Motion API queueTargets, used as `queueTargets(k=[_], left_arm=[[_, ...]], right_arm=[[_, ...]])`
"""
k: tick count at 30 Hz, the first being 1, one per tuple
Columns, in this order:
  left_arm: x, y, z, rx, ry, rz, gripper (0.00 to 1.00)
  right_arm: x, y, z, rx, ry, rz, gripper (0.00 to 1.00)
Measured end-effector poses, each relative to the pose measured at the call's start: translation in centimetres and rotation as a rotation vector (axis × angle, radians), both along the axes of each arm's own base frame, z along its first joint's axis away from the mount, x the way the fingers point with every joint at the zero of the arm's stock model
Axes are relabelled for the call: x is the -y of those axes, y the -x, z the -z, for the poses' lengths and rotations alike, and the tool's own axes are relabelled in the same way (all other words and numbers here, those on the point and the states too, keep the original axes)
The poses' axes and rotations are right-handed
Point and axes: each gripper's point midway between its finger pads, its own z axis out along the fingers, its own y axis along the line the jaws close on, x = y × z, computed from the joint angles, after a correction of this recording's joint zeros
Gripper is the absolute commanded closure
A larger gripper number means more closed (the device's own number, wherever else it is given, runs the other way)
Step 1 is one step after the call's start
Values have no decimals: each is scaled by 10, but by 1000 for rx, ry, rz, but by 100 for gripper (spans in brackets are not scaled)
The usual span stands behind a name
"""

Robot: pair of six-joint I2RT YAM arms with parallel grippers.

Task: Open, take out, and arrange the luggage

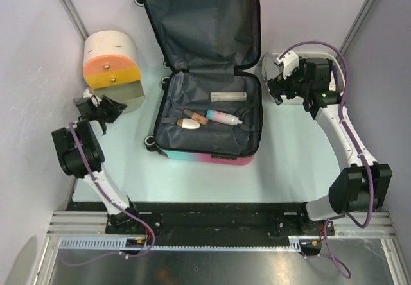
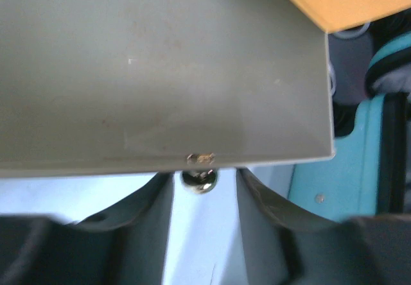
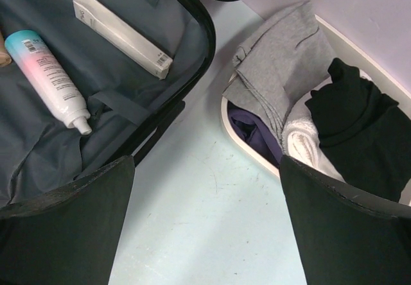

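Observation:
The luggage [image 1: 205,156] lies open mid-table, its lid propped up at the back and the dark grey lining [image 3: 38,150] showing. Inside lie a white box [image 1: 228,96], a pink-and-teal tube [image 1: 223,117], a brown tube [image 1: 194,115] and a white oval piece [image 1: 188,124]. My right gripper [image 1: 277,89] hangs wide open over bare table [image 3: 205,189] between the luggage and a basin, holding nothing. My left gripper [image 1: 109,108] is at the far left, away from the luggage. Its fingers [image 2: 160,195] stand apart on either side of a small metal knob [image 2: 199,180], not touching it.
A cream-and-orange drawer box [image 1: 109,51] stands at the left with its grey drawer [image 2: 160,73] pulled out towards my left gripper. A white basin [image 3: 257,150] at the right holds grey, black, white and purple clothes. The luggage's teal shell [image 2: 347,176] lies just right of the drawer.

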Motion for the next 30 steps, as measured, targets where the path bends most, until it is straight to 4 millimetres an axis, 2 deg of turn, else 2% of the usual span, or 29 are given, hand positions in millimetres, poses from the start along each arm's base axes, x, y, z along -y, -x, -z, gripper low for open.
queueTargets(k=[3,5,8,12,14,18,21,24,26,30], left_arm=[[3,6,-3,0,3,2,31],[6,11,-9,6,-1,1,18],[9,20,-28,35,-21,-2,12],[14,35,-70,116,-82,8,10],[17,43,-91,157,-123,18,10],[27,61,-119,208,-218,68,11],[38,76,-130,220,-291,126,11],[58,90,-141,247,-369,204,11],[72,101,-148,268,-404,255,11],[88,114,-155,283,-439,314,11]], right_arm=[[-3,3,2,-13,-9,-17,0],[-6,5,4,-24,-18,-31,0],[-14,9,7,-43,-29,-63,1],[-38,12,21,-82,-27,-133,2],[-57,14,33,-113,-8,-192,4],[-97,12,63,-190,32,-304,8],[-120,10,80,-239,49,-353,12],[-141,-4,94,-275,58,-385,12],[-151,-10,106,-295,66,-400,14],[-166,-10,129,-344,92,-436,15]])
